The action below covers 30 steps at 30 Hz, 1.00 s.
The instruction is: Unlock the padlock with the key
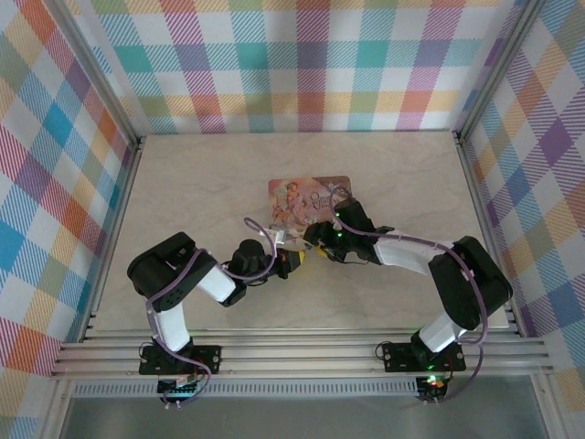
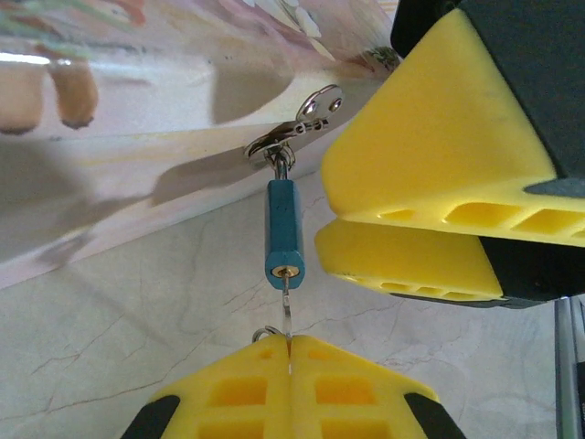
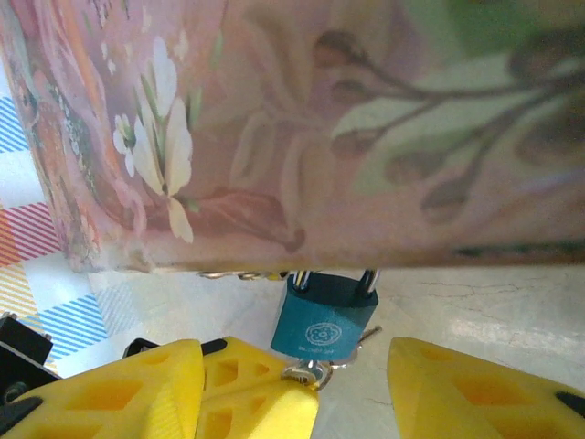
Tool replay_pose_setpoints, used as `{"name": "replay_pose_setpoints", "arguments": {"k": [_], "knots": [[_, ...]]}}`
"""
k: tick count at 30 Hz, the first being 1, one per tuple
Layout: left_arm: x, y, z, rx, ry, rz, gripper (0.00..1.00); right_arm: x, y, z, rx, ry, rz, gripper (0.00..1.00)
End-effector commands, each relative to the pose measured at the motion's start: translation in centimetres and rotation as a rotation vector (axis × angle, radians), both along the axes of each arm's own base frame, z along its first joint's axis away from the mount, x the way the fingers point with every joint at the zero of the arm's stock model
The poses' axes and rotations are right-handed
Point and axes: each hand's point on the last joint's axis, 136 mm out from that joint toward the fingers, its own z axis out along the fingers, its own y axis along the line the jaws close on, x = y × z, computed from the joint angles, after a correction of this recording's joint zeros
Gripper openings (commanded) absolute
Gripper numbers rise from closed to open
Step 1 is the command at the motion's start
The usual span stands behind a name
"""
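Two grippers near padlock (image 2: 283,233), hung on tin (image 2: 137,183) hasp, long axis 12–6. Left gripper (image 2: 289,358) at 6 o'clock pinches key (image 2: 287,315), blade meeting keyway. Right gripper (image 2: 323,216) parted, at 3 o'clock.

One teal-blue padlock (image 2: 284,233). One thin shackle (image 3: 369,277) on it, two legs showing. One key (image 2: 287,313). One small wire ring (image 2: 265,333) beside the key. One metal hasp (image 2: 297,128). One pink printed tin (image 1: 306,199), far of centre. One pale marbled table (image 1: 201,183). Two arms: left arm (image 1: 183,274) and right arm (image 1: 457,274). Two grippers: left gripper (image 1: 294,263) and right gripper (image 1: 317,236), two yellow fingers each, four in all. Three checked walls (image 1: 311,64): left, right, far.
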Motion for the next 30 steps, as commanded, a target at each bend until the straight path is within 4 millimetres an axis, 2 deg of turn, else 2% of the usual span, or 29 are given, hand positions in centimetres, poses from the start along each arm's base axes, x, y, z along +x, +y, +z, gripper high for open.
{"name": "replay_pose_setpoints", "arguments": {"k": [1, 7, 18, 30], "knots": [[0.2, -0.5, 1.2, -0.035, -0.043, 0.002, 0.0, -0.6, -0.6, -1.8, -0.048, 0.066, -0.034, 0.55], [0.3, -0.7, 1.3, -0.047, -0.041, 0.003, 0.0, -0.9, -0.7, -2.5, -0.069, 0.075, -0.04, 0.55], [0.2, -0.7, 1.4, -0.05, -0.04, 0.001, 0.0, -0.2, -0.1, -3.6, -0.071, 0.087, -0.048, 0.51], [0.2, -0.8, 1.5, -0.052, -0.04, 0.001, 0.0, -1.7, -1.3, -5.2, -0.139, 0.122, -0.053, 0.52]]}}
